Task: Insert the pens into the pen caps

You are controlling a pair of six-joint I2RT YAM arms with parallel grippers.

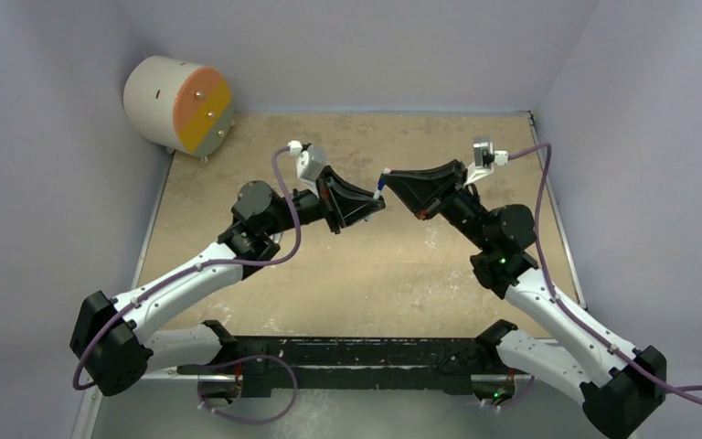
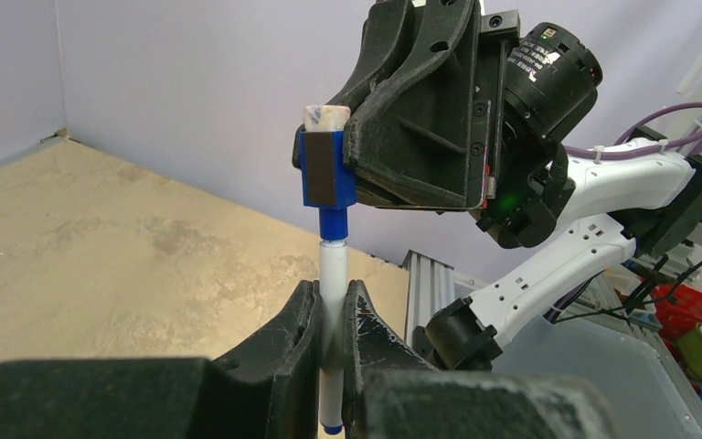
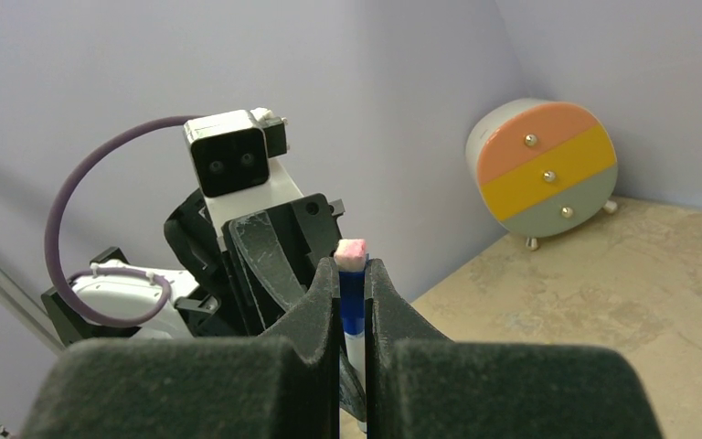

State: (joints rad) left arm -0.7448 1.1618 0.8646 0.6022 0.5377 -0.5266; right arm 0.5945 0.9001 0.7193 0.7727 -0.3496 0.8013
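Tan, mottled table (image 1: 375,283) w/ pale patches; lilac walls (image 1: 375,55) on 3 sides. A round drum (image 1: 178,103) w/ an orange-yellow-grey face sits in the far left corner on small feet. Both arms extend over mid-table and meet tip to tip, up off the surface.

L gripper (image 1: 375,205) is closed tight on a white pen (image 2: 334,274), pinching the barrel. The pen stands upright in the left wrist view, its blue end poking out below the fingers. R gripper (image 1: 393,180) is clamped on a blue cap (image 2: 326,169) w/ a pinkish-white plug on its top end. The cap sits in line w/ the pen, right at its upper end. A narrower blue collar shows betw. cap and white barrel. Fully seated or not: can't tell.

Top view gives only a speck of white and blue betw. the two grippers, no detail of the join. Left wrist view shows the join itself, plus things off the table's near edge: a metal rail (image 2: 430,293) and red and green bins (image 2: 686,320). Right wrist view looks the other way. It has the cap edge-on betw. its own fingers (image 3: 315,306) and the pen mostly hidden below. Behind are the L wrist camera (image 3: 236,160) w/ a purple cable (image 3: 69,210), and the drum at right against the wall.
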